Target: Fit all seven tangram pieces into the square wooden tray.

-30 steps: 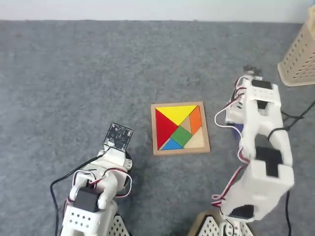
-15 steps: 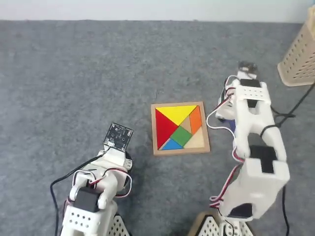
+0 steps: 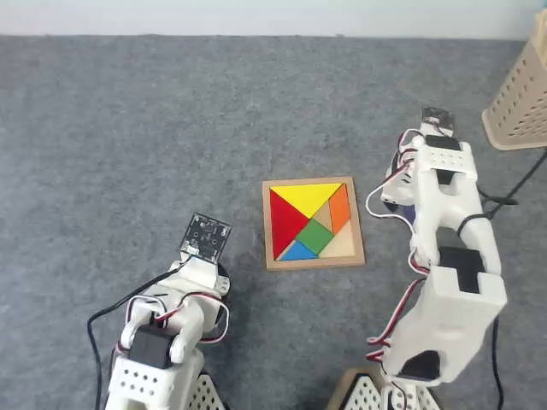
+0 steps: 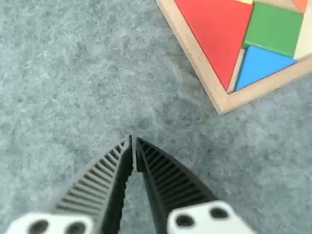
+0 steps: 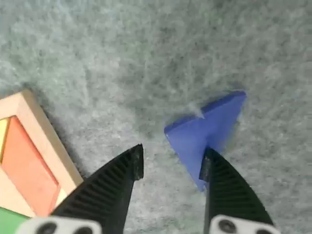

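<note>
A dark blue triangle (image 5: 207, 129) lies flat on the grey carpet (image 3: 128, 128) beside the square wooden tray (image 3: 266, 226), its sharpest tip pointing away from the tray. The right gripper (image 5: 171, 163) has its jaws open, one tip on the triangle's edge. Yellow, red, orange, green and light blue pieces lie in the tray. The left gripper (image 4: 133, 141) rests near a tray corner, jaws closed on nothing.

Grey carpet (image 3: 128, 128) meets a pale wall (image 3: 256, 17), with a beige perforated basket (image 3: 521, 94).
</note>
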